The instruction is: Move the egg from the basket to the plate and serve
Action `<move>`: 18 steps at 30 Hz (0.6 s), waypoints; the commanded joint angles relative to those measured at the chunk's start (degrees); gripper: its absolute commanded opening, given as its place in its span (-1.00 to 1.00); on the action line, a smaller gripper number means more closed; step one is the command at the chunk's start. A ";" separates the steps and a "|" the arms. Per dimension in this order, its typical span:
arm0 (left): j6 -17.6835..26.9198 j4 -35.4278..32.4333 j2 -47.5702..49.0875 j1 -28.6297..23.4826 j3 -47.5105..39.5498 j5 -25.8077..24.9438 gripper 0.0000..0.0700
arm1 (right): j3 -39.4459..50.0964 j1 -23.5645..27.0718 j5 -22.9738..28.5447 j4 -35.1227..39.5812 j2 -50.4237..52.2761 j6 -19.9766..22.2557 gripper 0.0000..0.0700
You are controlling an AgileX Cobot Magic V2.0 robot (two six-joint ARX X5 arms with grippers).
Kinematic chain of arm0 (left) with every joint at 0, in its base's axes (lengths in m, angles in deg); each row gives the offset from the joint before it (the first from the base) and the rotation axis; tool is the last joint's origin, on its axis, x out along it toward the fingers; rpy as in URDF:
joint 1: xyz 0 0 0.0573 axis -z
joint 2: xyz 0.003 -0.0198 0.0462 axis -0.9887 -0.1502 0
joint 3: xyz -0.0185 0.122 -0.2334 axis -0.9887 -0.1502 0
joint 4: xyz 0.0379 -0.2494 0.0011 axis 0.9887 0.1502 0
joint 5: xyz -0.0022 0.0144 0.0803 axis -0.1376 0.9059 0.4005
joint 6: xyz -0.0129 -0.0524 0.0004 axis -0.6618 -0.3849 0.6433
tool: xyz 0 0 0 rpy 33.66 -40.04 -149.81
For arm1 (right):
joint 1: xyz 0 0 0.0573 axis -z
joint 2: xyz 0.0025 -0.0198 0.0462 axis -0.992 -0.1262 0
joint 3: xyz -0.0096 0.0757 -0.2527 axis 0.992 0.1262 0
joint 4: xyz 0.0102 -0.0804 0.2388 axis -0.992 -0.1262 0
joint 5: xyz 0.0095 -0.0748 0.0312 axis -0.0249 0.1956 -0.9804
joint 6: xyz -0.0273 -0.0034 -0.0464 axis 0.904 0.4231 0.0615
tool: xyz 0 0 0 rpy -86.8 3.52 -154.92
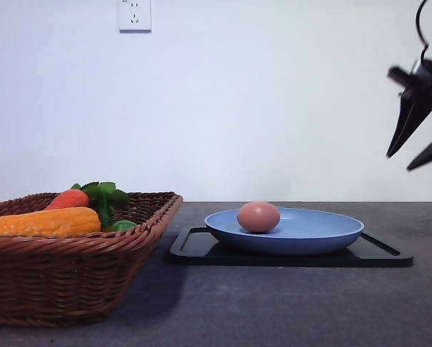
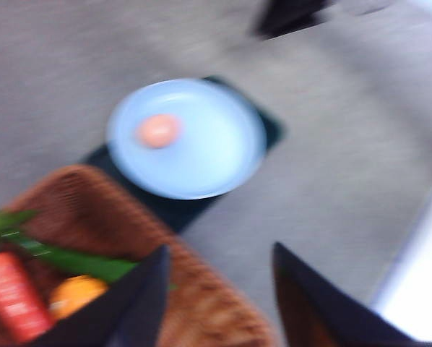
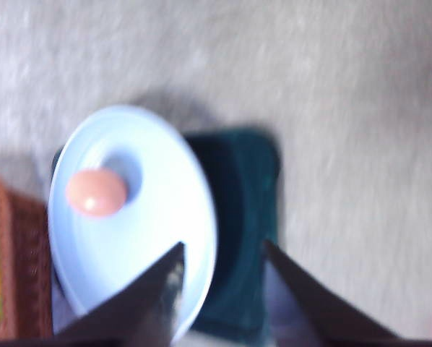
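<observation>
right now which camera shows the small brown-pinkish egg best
The front view: the small brown-pinkish egg is sharp, resting on the light-blue round plate. Both wrist views show it from above, blurred.

Both wrist pictures come to me smeared, so I can only roughly make out the weave on the basket and the rim of the plate. In the front view the basket runs off the left edge, and the yellow-orange vegetable is cut there too. The right gripper sits at the right edge, its body cropped, with the two fingers apart. The plate hides the middle of the black tray. In the right wrist view the basket is only a sliver at the frame edge.
</observation>
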 commanded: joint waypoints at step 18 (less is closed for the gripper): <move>1.07 -13.44 0.20 -24.27 -14.97 -2.61 -1.00 | 15.68 -30.77 45.19 8.60 29.96 4.37 -0.98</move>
